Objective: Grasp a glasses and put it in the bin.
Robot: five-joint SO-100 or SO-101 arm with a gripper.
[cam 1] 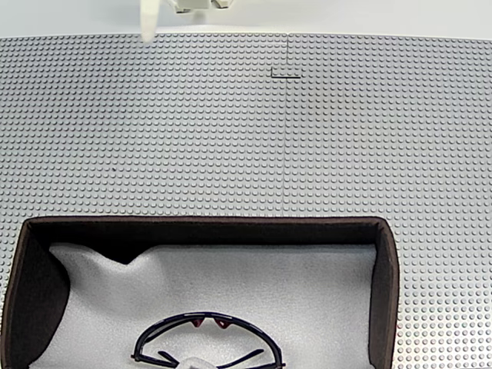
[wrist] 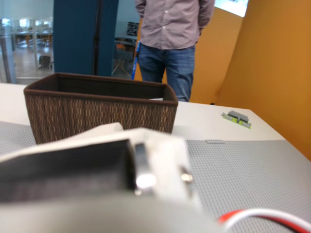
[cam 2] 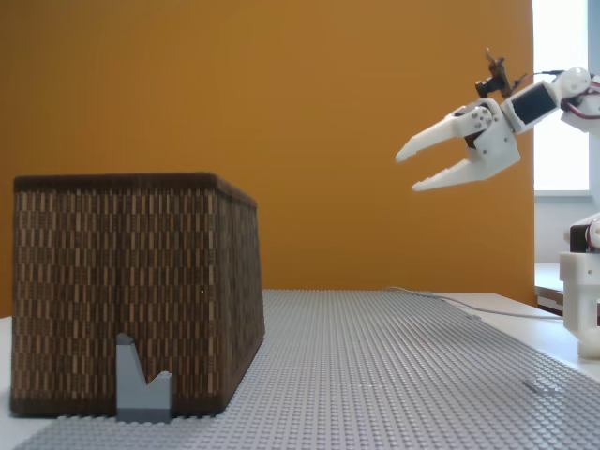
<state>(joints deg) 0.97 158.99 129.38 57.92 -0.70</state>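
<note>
While binned, glasses (cam 1: 207, 344) — gripper (cam 2: 412, 169) far.

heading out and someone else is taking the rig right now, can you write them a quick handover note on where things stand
Gripper: open and empty, raised high above the studded mat, well away from the bin in the side fixed view.
Glasses: lying inside the bin on the white lining, near its front edge in the top-down fixed view.
Done: the glasses are in the bin and released.
Left: nothing for the glasses; the arm may just need parking. A person stands behind the table beyond the bin, so mind them before moving.
</note>
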